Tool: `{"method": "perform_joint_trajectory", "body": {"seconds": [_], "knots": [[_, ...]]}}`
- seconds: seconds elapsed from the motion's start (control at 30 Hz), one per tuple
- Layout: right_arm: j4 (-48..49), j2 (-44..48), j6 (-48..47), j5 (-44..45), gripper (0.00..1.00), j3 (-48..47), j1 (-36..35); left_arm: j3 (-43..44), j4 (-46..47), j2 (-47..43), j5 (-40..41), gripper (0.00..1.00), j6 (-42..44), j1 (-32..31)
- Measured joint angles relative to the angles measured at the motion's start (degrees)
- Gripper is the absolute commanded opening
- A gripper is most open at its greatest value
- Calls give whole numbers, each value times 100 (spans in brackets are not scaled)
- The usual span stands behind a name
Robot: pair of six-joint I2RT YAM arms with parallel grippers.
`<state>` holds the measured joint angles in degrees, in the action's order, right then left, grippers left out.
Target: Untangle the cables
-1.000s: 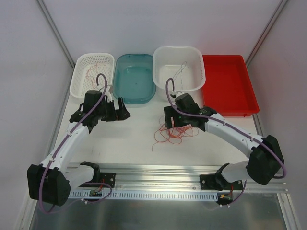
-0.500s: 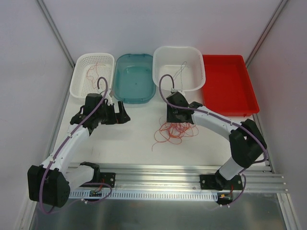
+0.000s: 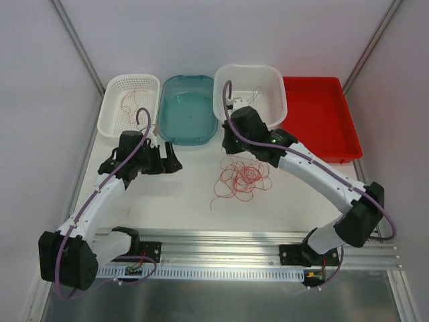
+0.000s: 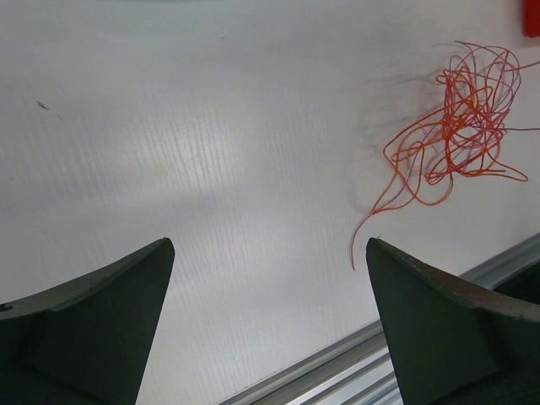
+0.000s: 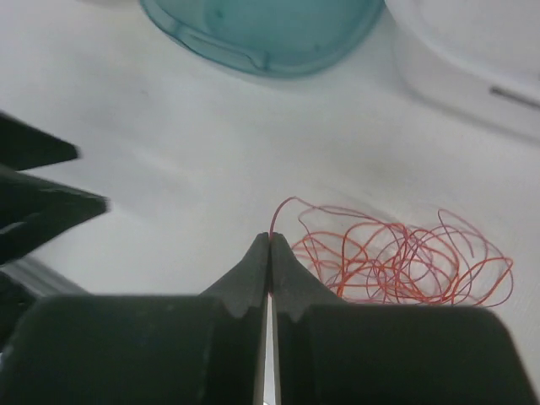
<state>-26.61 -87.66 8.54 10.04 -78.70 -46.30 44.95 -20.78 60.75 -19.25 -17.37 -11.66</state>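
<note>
**Right gripper pinched on one red strand, left gripper wide open**

- Right gripper (image 5: 270, 241): fingers closed flat together. In the right wrist view a single red strand curls out of the tip and runs back into the pile, so it has hold of one of the cables (image 5: 396, 257).
- Top view: right gripper (image 3: 232, 143) is at the upper-left edge of the cables (image 3: 242, 178), just in front of the white tub (image 3: 268, 84).
- Cables: a loose red/orange tangle on the table (image 3: 181, 198), centre of the frame, with one tail trailing to lower left. In the left wrist view they are at upper right (image 4: 462, 126).
- Left gripper (image 3: 170, 161): fingers spread wide, nothing between them (image 4: 268, 246). It is over bare table left of centre, well apart from the tangle.
- Back row, left to right: white mesh basket (image 3: 110, 111) holding a red strand, teal tub (image 3: 188, 114), the white tub holding thin grey wire, red tray (image 3: 318, 124).
</note>
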Motion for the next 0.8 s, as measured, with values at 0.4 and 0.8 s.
{"method": "perform_joint_trajectory", "body": {"seconds": [0.4, 0.8], "knots": [[-210, 1355, -920, -581, 1, -1462, -459, 0, 0, 0, -251, 99, -17, 0], [-260, 800, -1056, -1143, 1, -1405, -463, -468, 846, -748, -966, 99, -863, -85]]}}
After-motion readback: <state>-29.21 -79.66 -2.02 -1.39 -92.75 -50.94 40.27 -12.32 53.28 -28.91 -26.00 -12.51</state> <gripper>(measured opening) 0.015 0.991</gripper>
